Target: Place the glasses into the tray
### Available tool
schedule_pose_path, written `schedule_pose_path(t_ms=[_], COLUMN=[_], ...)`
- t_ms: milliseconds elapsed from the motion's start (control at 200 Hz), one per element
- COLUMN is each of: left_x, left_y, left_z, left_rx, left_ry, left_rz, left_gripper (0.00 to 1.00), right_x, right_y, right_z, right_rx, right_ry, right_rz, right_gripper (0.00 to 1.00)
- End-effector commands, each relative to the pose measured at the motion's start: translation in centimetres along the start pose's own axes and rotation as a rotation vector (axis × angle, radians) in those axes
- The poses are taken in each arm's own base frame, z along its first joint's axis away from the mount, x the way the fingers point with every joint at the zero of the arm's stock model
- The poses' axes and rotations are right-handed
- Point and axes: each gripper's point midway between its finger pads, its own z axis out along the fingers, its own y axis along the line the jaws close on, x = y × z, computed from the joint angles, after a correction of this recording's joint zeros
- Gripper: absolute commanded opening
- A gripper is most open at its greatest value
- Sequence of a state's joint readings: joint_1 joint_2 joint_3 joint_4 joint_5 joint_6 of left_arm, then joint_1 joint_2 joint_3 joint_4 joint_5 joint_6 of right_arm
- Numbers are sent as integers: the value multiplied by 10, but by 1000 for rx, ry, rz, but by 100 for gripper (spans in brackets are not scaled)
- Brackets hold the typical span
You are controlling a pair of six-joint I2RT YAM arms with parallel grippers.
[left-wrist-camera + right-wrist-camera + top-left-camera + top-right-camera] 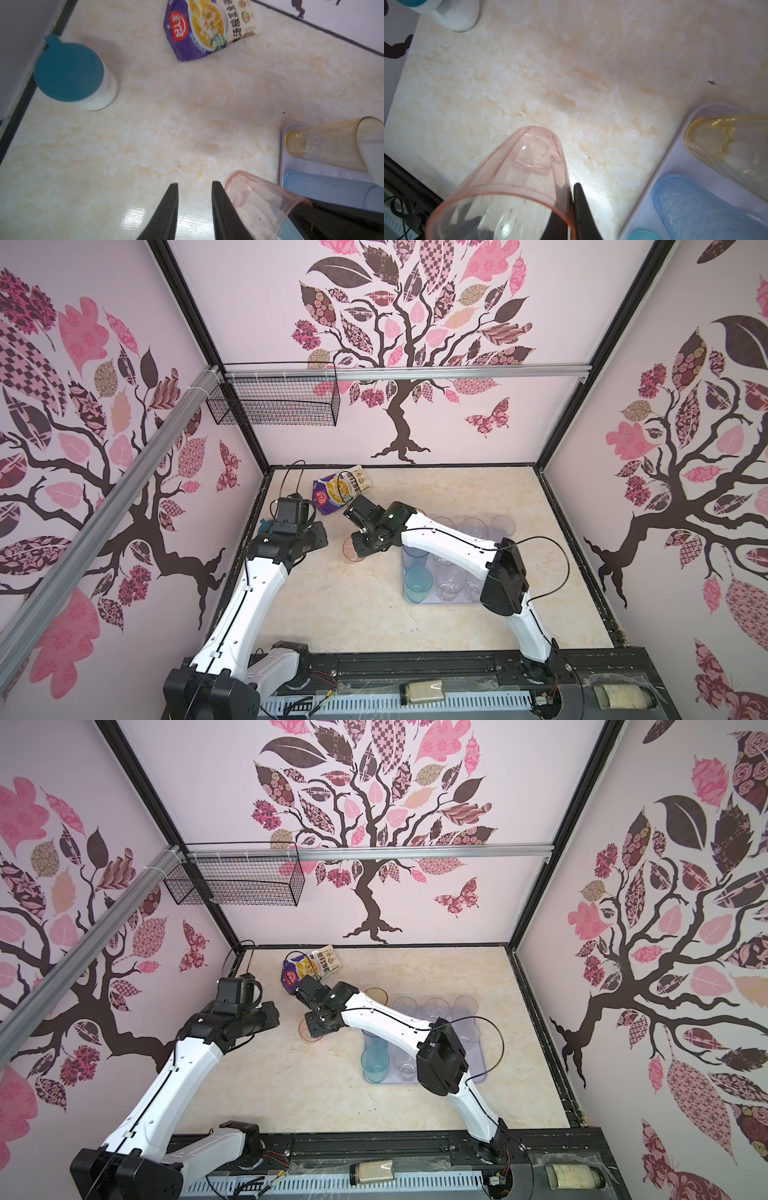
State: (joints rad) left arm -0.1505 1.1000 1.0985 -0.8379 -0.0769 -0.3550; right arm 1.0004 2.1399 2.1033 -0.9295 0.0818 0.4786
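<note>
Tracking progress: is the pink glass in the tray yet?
No: the pink glass is beside the tray, over bare tabletop, with the right gripper fingers pinching its rim.

A teal-lidded white jar (74,74) stands on the marble tabletop (166,128), with a purple food packet (207,27) lying apart from it.

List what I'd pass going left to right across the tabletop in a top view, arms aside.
Teal-lidded jar → pink glass → teal glass in the tray → rightmost clear glass. Snack packet omitted: its span overlaps the pink glass.
</note>
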Motion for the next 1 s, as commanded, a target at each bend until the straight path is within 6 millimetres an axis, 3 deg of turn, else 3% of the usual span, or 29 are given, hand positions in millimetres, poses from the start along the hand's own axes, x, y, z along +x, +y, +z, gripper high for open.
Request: schedule_pose_path(t_ms=[0,150,320,445,560,655,805,890,995], left_x=[-28,-41,-38,-23,-7,4,13,15,17], left_y=[-7,-45,-102,-145,-172,-182,-181,-179,-176], left_z=[-29,-43,-52,-52,-45,-33,-14,-6,2], left_rx=[1,76,220,305,352,360,338,315,291], left_ry=[-78,-158,-233,-304,-317,-299,-291,-299,-292], left_rz=[71,164,264,386,458,489,499,509,521], left_gripper=[31,32,33,35,36,36,36,36,37], right_x=[-27,-24,-6,30,73,109,171,200,218], right_y=[-17,-67,-139,-190,-244,-281,-326,-338,-339], right_z=[-92,-126,-161,-170,-181,-195,-209,-210,-210], right_rx=[-10,65,161,248,367,423,518,504,535], right_ry=[-132,-171,-217,-162,-103,-64,11,47,76], right_rz=[11,74,195,272,372,482,649,751,796], right_gripper=[4,4,4,3,3,3,0,0,0])
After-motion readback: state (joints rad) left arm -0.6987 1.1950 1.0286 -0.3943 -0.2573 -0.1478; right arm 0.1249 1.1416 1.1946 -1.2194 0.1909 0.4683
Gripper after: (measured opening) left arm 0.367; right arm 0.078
